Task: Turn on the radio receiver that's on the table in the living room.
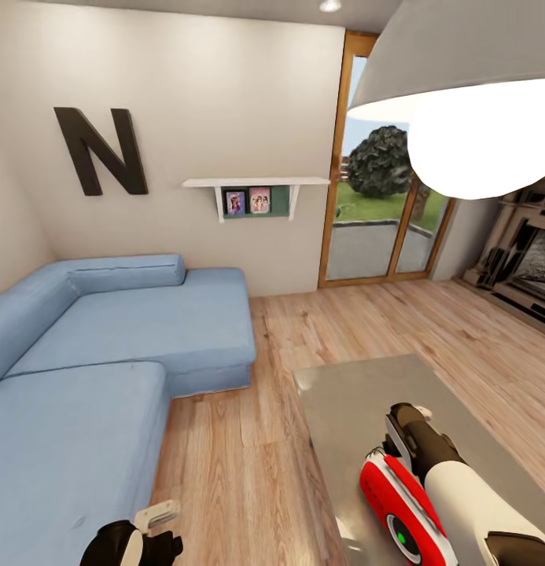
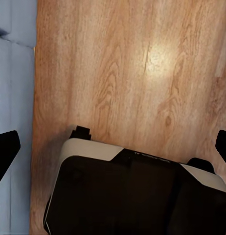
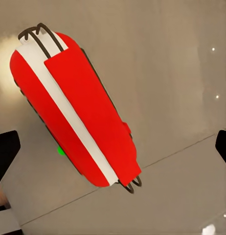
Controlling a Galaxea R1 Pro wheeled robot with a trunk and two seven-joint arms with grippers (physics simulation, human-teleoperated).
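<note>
The red radio receiver with white trim lies on the near part of the glossy grey-beige table. Its round grey dial with green centre faces me. My right gripper hangs just over the radio's far end, with the white forearm crossing the radio's right side. In the right wrist view the radio is seen from above, handle side up, and the right gripper is open, with its dark fingertips far apart. My left gripper is open and low over the wood floor beside the sofa.
A blue sectional sofa runs along the left. A big black "N" and a white shelf hang on the wall. Glass doors and a fireplace stand at the right. A hanging lamp covers the upper right. My base is below the left gripper.
</note>
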